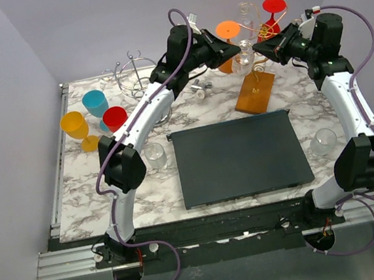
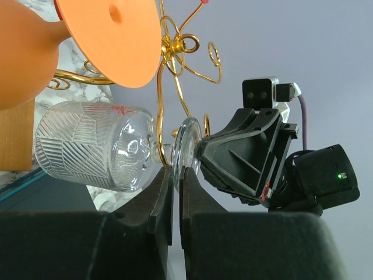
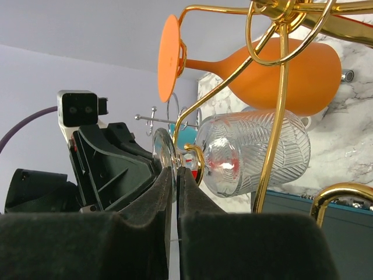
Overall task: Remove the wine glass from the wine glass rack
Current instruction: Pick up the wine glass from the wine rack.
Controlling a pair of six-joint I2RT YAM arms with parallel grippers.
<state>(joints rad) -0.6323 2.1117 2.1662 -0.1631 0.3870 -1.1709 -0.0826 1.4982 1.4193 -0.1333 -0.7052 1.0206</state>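
The wine glass rack [image 1: 255, 92] stands at the back of the table on its orange-brown wooden base, its gold wire [image 2: 175, 52] curling into hooks. A clear cut-pattern wine glass [image 2: 87, 154] hangs upside down from a gold hook [image 3: 197, 160] round the stem. My left gripper [image 2: 176, 170] is shut on the rim of its foot disc [image 2: 185, 146]. From the opposite side my right gripper [image 3: 175, 170] is shut empty beside the same foot [image 3: 163, 150]. In the top view both grippers [image 1: 235, 51] [image 1: 263, 50] meet at that glass [image 1: 246, 50]. An orange glass [image 3: 280, 76] hangs just above.
More glasses hang on the rack: orange foot [image 1: 228, 30], clear [image 1: 247, 9], red [image 1: 273, 5]. A dark flat tray [image 1: 239, 157] lies mid-table. A silver wire stand [image 1: 136, 80], yellow [image 1: 74, 123], blue [image 1: 95, 102] and red [image 1: 115, 116] cups sit left. Clear tumblers [image 1: 155, 156] [image 1: 323, 141] flank the tray.
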